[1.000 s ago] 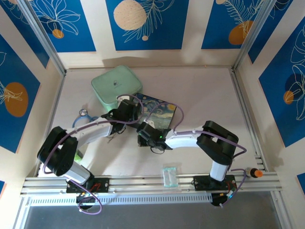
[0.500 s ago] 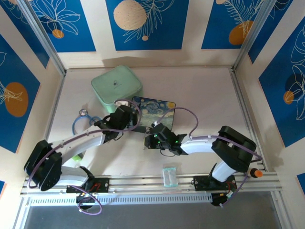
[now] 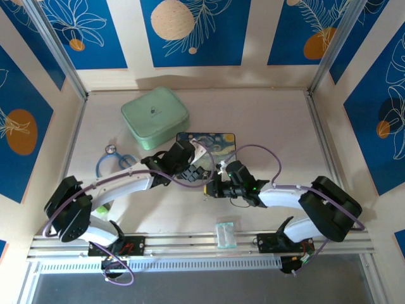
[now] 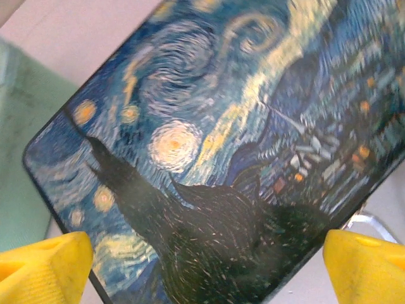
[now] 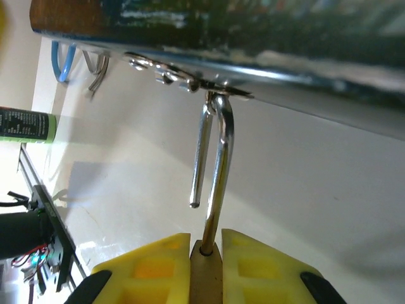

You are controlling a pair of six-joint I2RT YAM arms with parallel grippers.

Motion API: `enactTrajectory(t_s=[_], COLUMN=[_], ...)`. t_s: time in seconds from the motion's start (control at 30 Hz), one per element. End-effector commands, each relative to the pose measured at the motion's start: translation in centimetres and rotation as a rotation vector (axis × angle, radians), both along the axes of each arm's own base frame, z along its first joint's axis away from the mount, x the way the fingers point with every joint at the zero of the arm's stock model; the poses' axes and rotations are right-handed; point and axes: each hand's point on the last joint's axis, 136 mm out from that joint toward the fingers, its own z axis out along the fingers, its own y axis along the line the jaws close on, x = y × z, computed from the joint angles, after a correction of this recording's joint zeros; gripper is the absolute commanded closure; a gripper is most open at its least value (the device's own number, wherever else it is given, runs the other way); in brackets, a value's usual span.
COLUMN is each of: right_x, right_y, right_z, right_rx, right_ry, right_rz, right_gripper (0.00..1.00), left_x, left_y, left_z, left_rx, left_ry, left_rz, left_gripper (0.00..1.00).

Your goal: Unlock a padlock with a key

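Padlock [image 5: 217,164] clamped in right fingers [image 5: 158,266] over pale table [image 3: 266,114]; left fingers [image 4: 44,266] apart above box [image 4: 209,139].

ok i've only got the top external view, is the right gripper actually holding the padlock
Observer: yes, the right gripper is shut on the padlock, its brass body between the fingers.
Operator: shackle open or closed
Observer: open, one leg of the shackle hangs free, its bend at the silver clasp.
Operator: and the left gripper
Observer: the left gripper is open, holding nothing, facing the painted box lid.
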Motion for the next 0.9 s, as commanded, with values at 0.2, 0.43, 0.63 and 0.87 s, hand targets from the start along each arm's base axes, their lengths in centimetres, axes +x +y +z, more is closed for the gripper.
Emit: enactTrajectory(t_s=[0.2, 0.43, 0.63, 0.87], right_x=[-2.9, -2.6, -2.0, 0.5], right_y=[-5.9, -7.4, -8.0, -7.5], right_z=[-5.1, -4.5, -3.7, -3.2], right_rx=[-0.117, -0.108, -0.02, 0.074], right_ry=[0.251, 0.244, 0.239, 0.23], right_rz=[-0.108, -0.168, -0.241, -0.337], right_gripper=[0.88, 0.91, 0.91, 0.92], left_x=[0.0, -1.1, -4.0, -6.8], left_y=[-1.3, -2.9, -4.2, -5.6], left_z=[-3.7, -4.6, -5.9, -7.6], left_rx=[0.264, 0.267, 0.239, 0.247], left_ry=[-0.019, -0.011, 0.101, 0.187], left_rz=[-0.179, -0.178, -0.204, -0.199], left_gripper=[0.16, 0.53, 0.61, 0.67])
